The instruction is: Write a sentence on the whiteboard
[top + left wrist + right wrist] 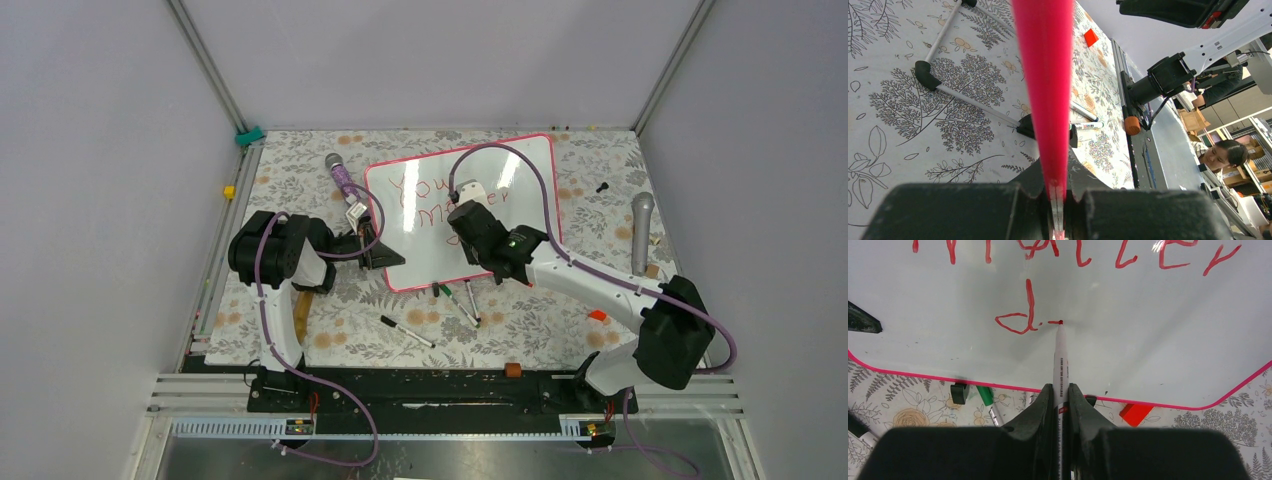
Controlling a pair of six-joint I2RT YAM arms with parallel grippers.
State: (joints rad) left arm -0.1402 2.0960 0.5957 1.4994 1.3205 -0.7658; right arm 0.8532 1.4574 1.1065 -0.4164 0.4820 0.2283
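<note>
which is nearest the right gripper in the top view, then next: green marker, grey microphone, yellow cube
From the right gripper:
1. green marker, close, on the near side
2. grey microphone, far right
3. yellow cube, far left

Left hand, right hand — both clenched

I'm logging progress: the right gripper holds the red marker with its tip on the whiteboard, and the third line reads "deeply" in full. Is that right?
Not quite. In the right wrist view the third line shows only a "d" and a short dash beside it. The rest stands: the right gripper holds the red marker with its tip on the whiteboard.
</note>
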